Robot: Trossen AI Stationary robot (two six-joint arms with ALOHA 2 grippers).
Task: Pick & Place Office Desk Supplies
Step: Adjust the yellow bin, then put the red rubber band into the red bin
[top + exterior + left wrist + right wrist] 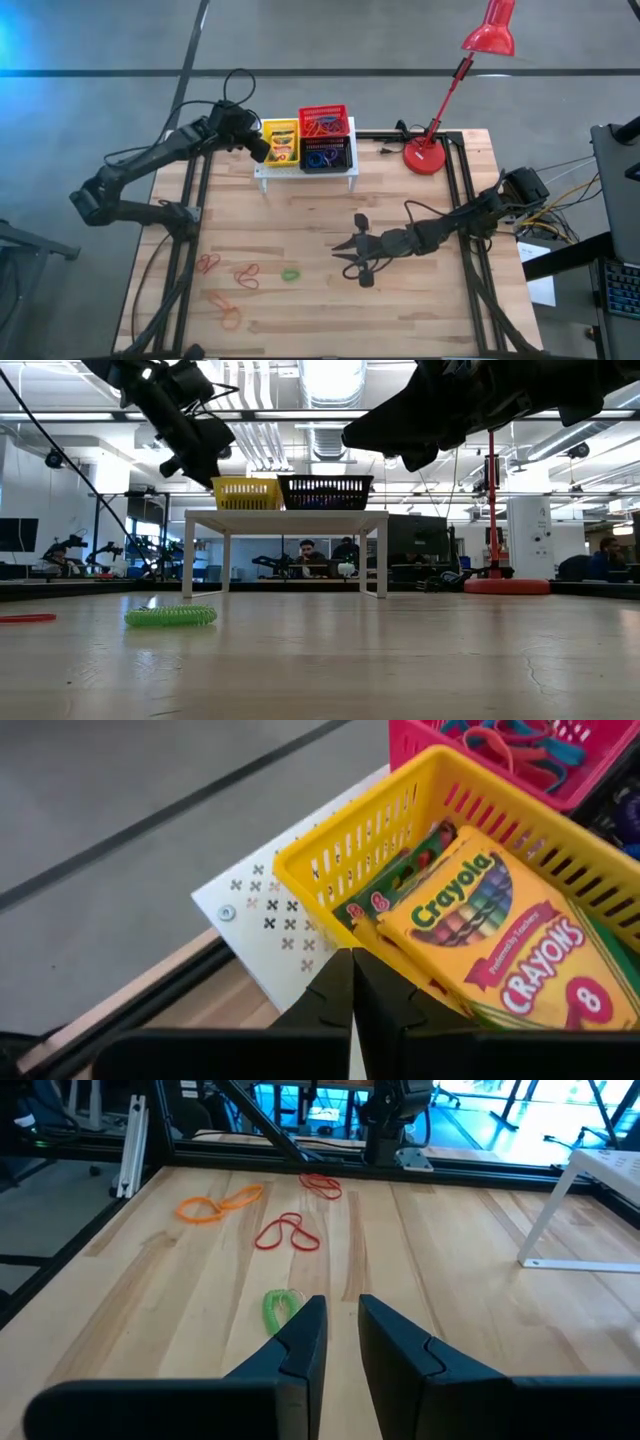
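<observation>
From above we saw the left gripper (262, 148) clenched and empty at the nine o'clock rim of the small yellow plastic mesh basket (281, 129) on the white perforated metal stand (305, 172), crayon boxes (281, 143) inside. At table height, a thin green elastic loop (170, 616) lay on the wooden table (400, 660). Through the right wrist, the right gripper (341, 1325) hung slightly parted, grasping nothing, the loop at its eleven o'clock.

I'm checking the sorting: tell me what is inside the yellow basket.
The yellow basket on the white stand holds crayon boxes, one lying flat on top, another's edge showing beside it. Whatever lies beneath them is covered.
</observation>
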